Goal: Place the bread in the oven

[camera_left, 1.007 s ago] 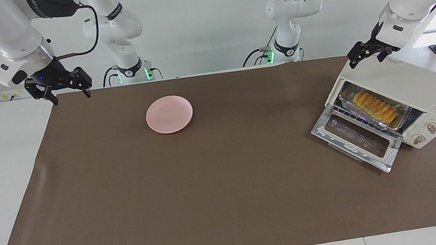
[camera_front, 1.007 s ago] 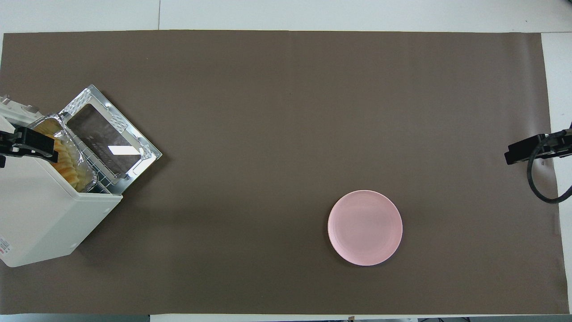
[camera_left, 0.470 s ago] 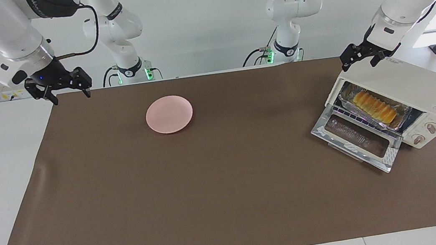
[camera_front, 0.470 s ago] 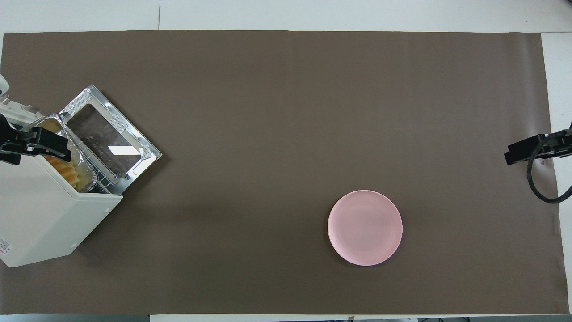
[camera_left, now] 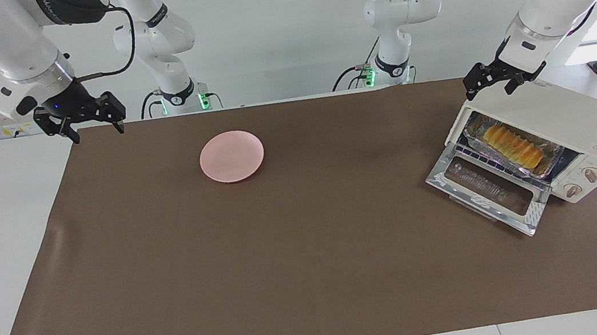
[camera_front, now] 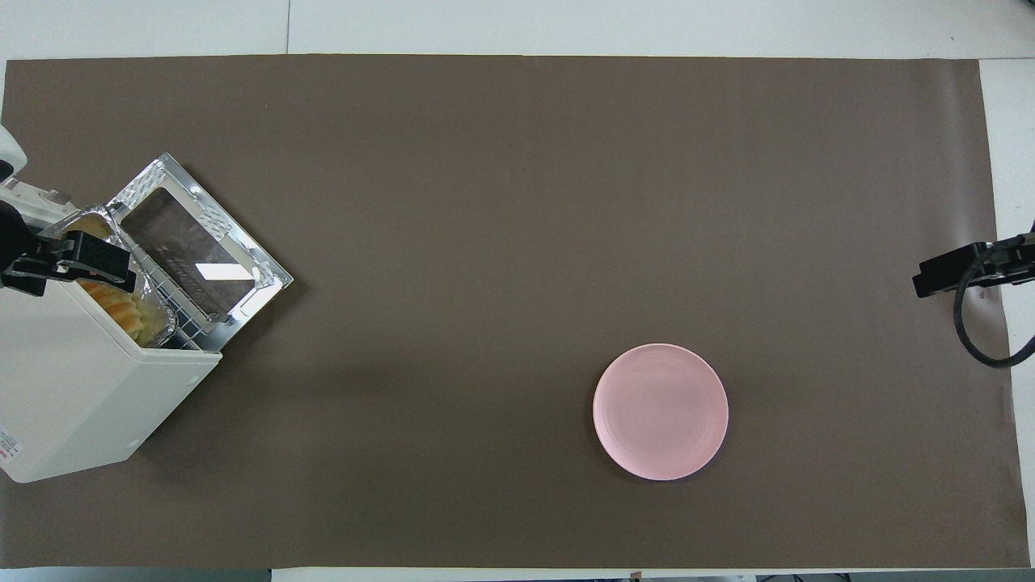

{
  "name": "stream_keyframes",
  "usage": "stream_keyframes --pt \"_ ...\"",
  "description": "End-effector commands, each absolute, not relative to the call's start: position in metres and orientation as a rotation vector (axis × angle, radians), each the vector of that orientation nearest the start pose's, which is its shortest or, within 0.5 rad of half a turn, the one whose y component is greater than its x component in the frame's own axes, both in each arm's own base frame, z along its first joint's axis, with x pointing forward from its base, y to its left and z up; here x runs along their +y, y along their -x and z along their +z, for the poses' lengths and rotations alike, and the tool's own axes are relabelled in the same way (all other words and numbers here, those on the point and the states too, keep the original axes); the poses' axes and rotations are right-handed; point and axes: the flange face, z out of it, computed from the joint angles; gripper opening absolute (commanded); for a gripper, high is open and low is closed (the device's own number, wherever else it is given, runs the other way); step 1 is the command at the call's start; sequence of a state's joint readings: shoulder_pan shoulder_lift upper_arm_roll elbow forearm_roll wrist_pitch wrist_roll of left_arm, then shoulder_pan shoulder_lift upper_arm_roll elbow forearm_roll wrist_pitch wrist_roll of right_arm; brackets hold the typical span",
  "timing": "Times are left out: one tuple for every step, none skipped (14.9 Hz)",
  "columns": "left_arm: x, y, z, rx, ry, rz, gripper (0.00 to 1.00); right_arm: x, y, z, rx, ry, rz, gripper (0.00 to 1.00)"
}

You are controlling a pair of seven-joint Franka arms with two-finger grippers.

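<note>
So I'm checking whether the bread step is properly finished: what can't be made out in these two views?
- Overhead view: part of the bread is covered by the left tool and the oven roof.
- Overhead view: the frame edge cuts the oven off.
- Facing view: the oven's inside past the foil tray is hidden by its roof.
- Right arm, waiting over the table edge: mostly cut off in the overhead view.

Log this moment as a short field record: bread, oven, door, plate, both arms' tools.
bread: in a foil tray on the rack inside the oven
oven door: dropped open
pink plate: bare, on the brown mat, toward the right arm's end
left tool: open, holding nothing, over the oven's top corner
right tool: open, holding nothing, waiting at the mat's corner
</note>
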State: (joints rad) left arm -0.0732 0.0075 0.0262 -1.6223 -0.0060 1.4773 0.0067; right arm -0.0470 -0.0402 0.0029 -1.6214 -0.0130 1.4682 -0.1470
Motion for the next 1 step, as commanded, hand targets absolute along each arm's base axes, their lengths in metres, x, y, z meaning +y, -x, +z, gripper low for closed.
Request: stream_keyframes --pt "-0.0282 -0.5415 0.5890 0.097 3.152 0.216 1.00 -0.0268 -0.5221 0.6154 -0.148 3.149 0.187 1.00"
